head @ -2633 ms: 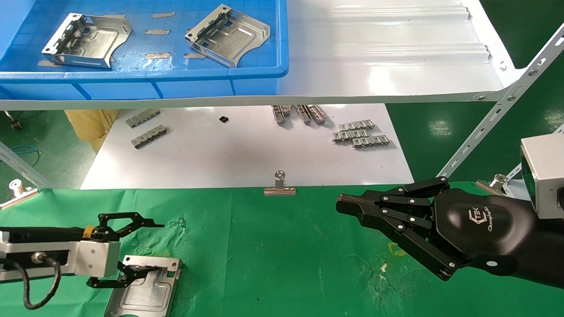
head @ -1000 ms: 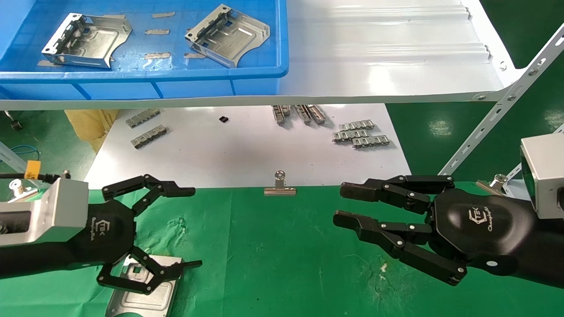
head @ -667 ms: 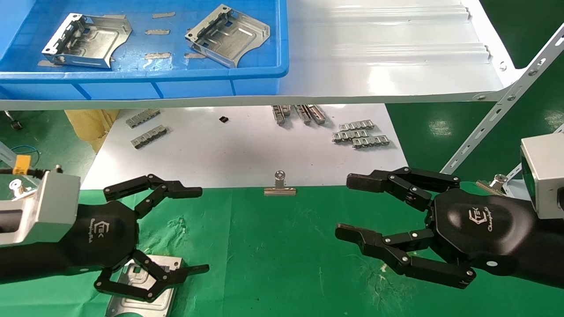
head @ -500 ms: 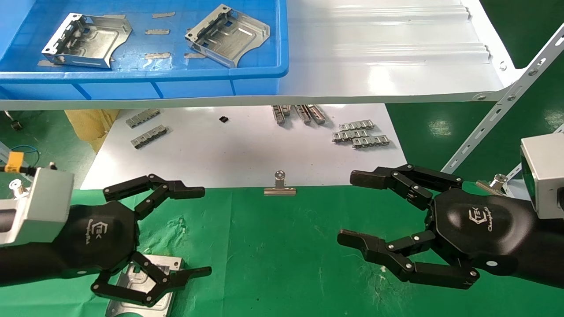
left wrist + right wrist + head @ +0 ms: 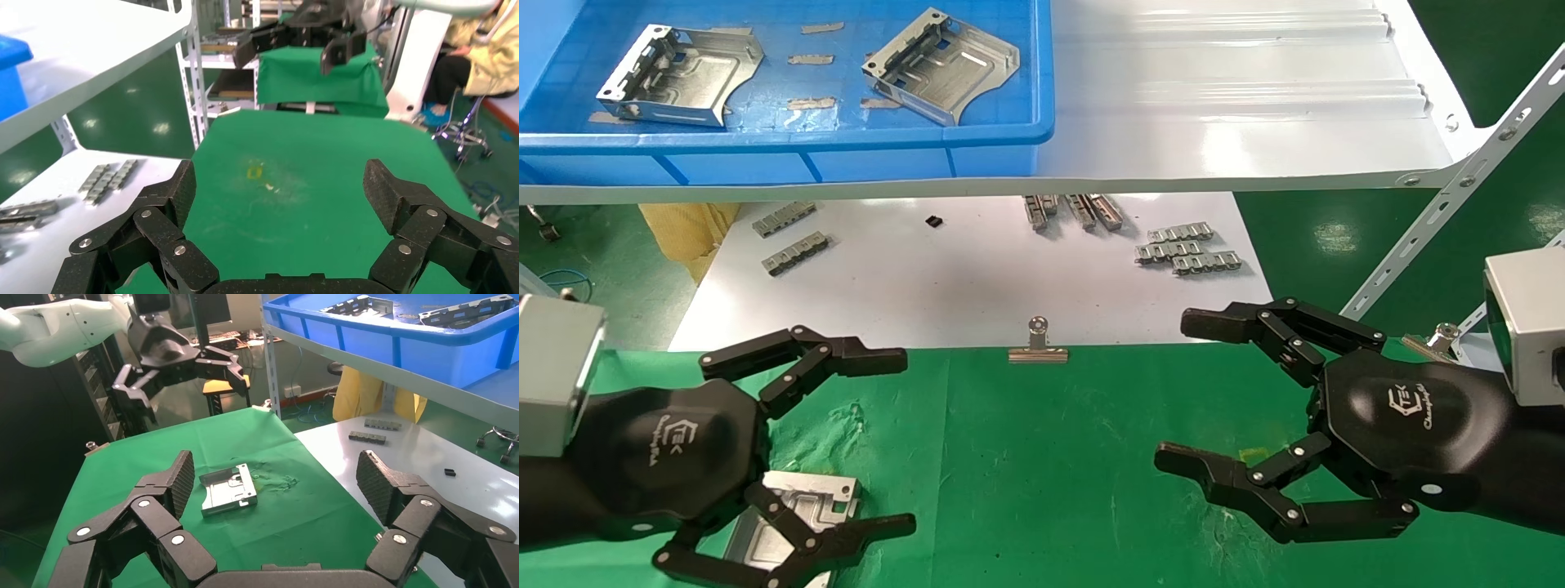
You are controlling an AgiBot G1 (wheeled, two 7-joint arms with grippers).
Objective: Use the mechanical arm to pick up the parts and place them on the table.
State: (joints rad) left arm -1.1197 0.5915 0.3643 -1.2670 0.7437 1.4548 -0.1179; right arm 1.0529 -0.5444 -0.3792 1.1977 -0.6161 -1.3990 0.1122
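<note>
One silver part [image 5: 809, 500] lies flat on the green table [image 5: 1026, 457] at the front left; it also shows in the right wrist view [image 5: 227, 490]. My left gripper [image 5: 903, 441] hovers above it, open and empty, its lower finger over the part. Two more parts [image 5: 678, 75] [image 5: 944, 64] lie in the blue bin [image 5: 846, 139] on the white shelf. My right gripper [image 5: 1185, 392] is open and empty above the table's right side. In the left wrist view my left fingers [image 5: 177, 190] frame bare green cloth [image 5: 294, 184].
A white paper sheet [image 5: 977, 286] behind the cloth carries grey link strips [image 5: 1185, 249] [image 5: 793, 251]. A metal clip [image 5: 1038, 347] holds the cloth's back edge. The white shelf [image 5: 1238, 122] overhangs the paper; a slanted shelf strut [image 5: 1442, 212] stands at the right.
The left gripper let go of the part, rose and turned logo-up with fingers spread. The right gripper opened from shut to wide open. The part stayed on the cloth.
</note>
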